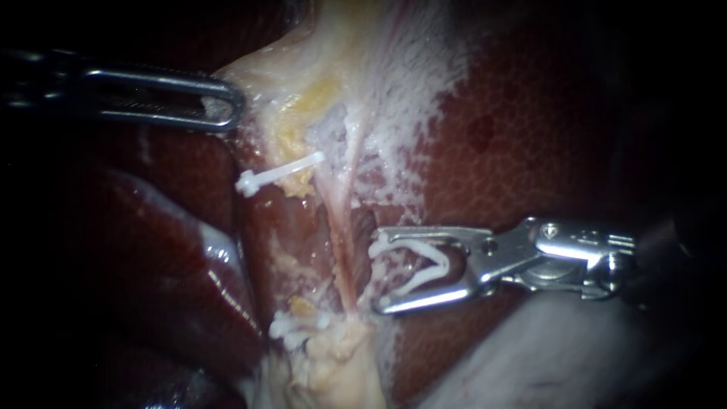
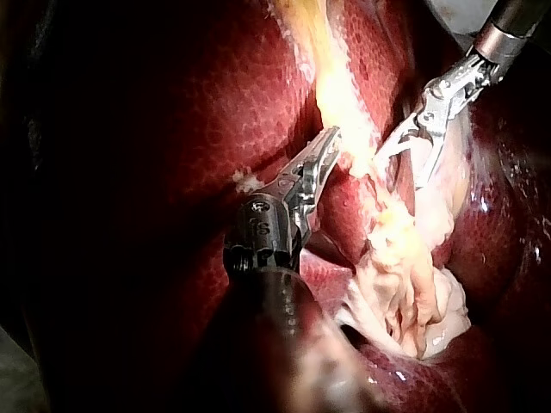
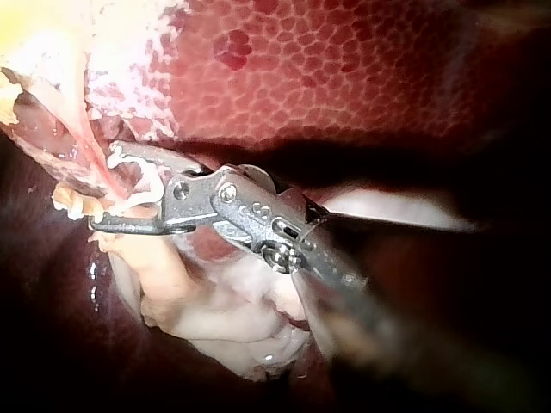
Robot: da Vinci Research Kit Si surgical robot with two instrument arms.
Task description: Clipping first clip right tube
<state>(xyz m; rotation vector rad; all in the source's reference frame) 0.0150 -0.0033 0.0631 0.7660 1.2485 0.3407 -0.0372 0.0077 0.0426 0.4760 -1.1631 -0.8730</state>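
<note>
The pale yellowish tissue (image 1: 303,83) was clenched by the slender steel left instrument (image 1: 231,106), apparently tensioning the thin pink right tube (image 1: 344,257). Just beside it, an open white plastic clip (image 1: 416,281) was carried in the right instrument (image 1: 376,274)'s spread jaws.

A slim, slotted steel loop tips the left instrument (image 1: 226,106); the right instrument (image 1: 379,270) is shiny silver with a riveted hinge
</note>
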